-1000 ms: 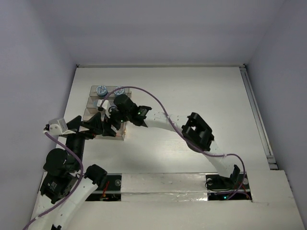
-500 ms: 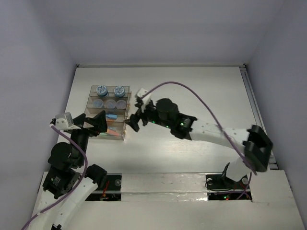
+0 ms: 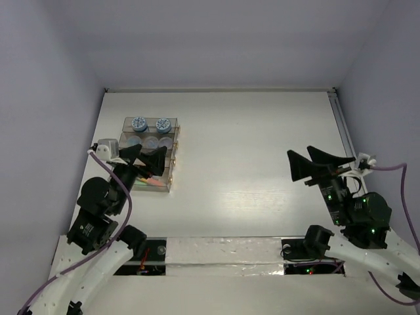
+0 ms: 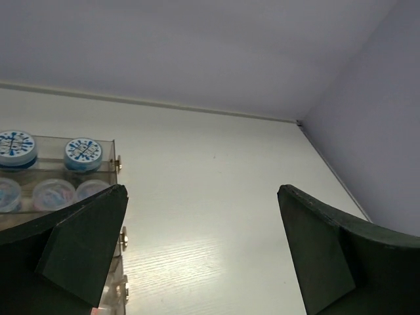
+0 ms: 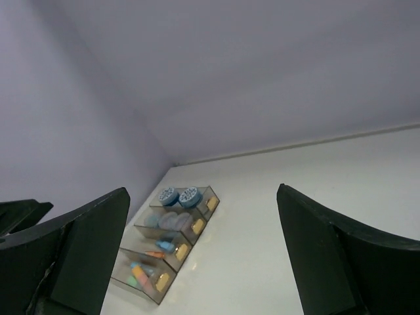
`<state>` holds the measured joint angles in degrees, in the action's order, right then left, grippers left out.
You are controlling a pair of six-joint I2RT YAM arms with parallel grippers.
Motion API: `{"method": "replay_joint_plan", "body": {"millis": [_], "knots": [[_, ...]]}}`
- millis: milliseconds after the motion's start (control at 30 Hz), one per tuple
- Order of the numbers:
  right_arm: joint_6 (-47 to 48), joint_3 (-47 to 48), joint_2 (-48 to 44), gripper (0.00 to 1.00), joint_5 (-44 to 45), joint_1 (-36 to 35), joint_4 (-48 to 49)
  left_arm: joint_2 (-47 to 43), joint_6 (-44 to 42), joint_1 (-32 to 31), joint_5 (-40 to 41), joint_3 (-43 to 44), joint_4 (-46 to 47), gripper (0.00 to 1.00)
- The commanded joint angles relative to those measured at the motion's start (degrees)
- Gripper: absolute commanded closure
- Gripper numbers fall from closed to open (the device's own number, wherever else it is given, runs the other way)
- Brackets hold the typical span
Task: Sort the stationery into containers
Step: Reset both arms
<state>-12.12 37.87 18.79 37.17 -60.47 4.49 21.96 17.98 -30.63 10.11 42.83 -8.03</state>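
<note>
Brown-tinted clear plastic marks the containers point(image 3: 172, 177), a stepped block of trays in the upper left of the table point(image 3: 262, 144) as seen from overhead. Two patterned blue jars point(image 3: 138, 123) fill the farthest tray, paler jars point(image 3: 151, 141) fill the next, and coloured pens point(image 5: 139, 274) lie in the two nearest. No loose stationery shows on the bare tabletop, so the sorting looks finished or nearly so, though the left gripper point(image 3: 144, 156) hides part of the near trays. It hovers over them with jaws spread wide and nothing between them. The right gripper point(image 3: 303, 157), at the right, is equally wide and empty, well apart from the block. The likeliest trouble is the left arm dropping or swinging sideways. A finger could then catch a tray wall, shoving the light block or spilling pens.
</note>
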Motion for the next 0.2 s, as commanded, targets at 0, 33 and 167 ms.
{"method": "replay_joint_plan", "body": {"millis": [0,33,167], "knots": [[-4.75,-5.51,-3.57,0.0,7.31,-0.53,-9.32,1.86,1.71,0.22,-4.04,1.73,6.19,0.01],[-5.1,-6.13,-3.67,0.0,7.13,-0.53,-9.33,2.3,1.88,0.22,-4.22,1.38,6.36,0.01],[-5.37,-5.18,2.45,0.0,6.16,-0.53,-10.11,2.3,2.06,0.22,-4.48,0.15,6.63,0.01]]}}
